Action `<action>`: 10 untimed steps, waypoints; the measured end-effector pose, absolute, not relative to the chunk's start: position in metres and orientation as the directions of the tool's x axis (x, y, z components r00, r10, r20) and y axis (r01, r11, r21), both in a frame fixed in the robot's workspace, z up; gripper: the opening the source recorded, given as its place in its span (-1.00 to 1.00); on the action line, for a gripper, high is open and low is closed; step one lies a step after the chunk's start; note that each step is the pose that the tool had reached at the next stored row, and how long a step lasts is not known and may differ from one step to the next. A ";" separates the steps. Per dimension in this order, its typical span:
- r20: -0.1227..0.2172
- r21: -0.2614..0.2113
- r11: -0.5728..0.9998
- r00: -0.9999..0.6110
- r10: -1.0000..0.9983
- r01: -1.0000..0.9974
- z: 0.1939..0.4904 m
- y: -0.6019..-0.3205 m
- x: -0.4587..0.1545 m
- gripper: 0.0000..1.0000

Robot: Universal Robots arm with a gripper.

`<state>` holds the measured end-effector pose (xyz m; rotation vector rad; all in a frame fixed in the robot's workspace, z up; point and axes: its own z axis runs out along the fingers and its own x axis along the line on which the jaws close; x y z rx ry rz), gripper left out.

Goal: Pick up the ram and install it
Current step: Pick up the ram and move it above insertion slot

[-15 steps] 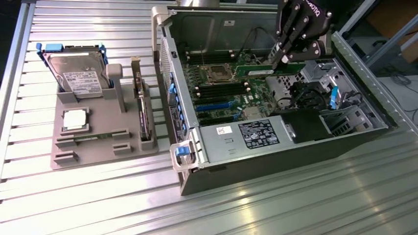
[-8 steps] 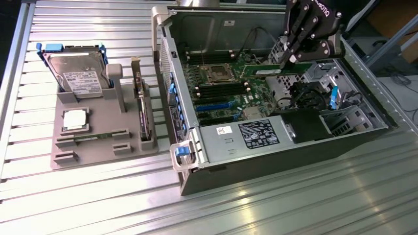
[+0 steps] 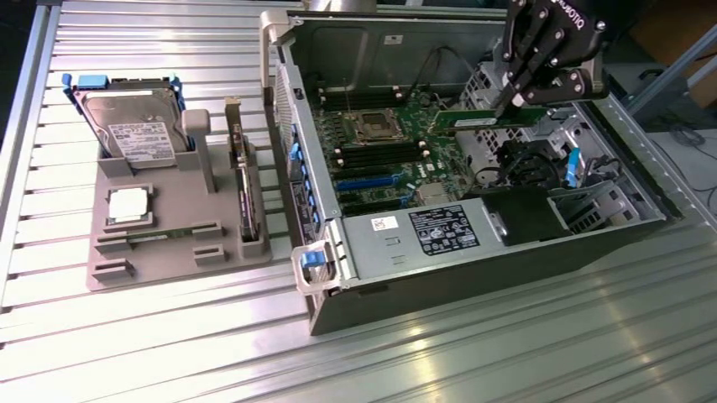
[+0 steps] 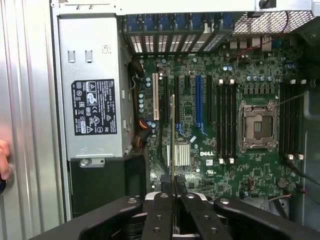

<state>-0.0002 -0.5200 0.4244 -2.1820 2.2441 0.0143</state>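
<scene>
My gripper (image 3: 518, 101) hangs over the open computer case (image 3: 336, 277), shut on the ram (image 3: 476, 120), a thin green stick held level above the motherboard (image 3: 387, 159). In the wrist view the ram (image 4: 173, 140) is seen edge-on, sticking out from between the black fingers (image 4: 162, 200) of the gripper (image 4: 173, 192). It hovers over the expansion slots beside the heatsink (image 4: 180, 154). The black memory slots (image 4: 225, 122) lie on either side of the processor socket (image 4: 257, 125), apart from the ram.
A grey fixture tray (image 3: 112, 269) on the exterior view's left carries a hard drive (image 3: 134, 130), a square silver processor chip (image 3: 129, 204) and an upright expansion card (image 3: 241, 168). The power supply (image 3: 426, 231) fills the case's near side. A hand (image 4: 4, 160) shows beside the case.
</scene>
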 end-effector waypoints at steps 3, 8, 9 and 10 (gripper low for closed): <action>-0.015 -0.002 0.028 -0.028 -0.999 -1.000 0.424 -0.520 0.008 -0.76; -0.008 -0.002 0.028 -0.028 -1.000 -1.000 0.424 -0.506 0.016 -0.76; -0.006 -0.002 0.028 -0.028 -1.000 -1.000 0.424 -0.502 0.017 -0.76; -0.004 -0.002 0.028 -0.028 -1.000 -1.000 0.424 -0.496 0.018 -0.76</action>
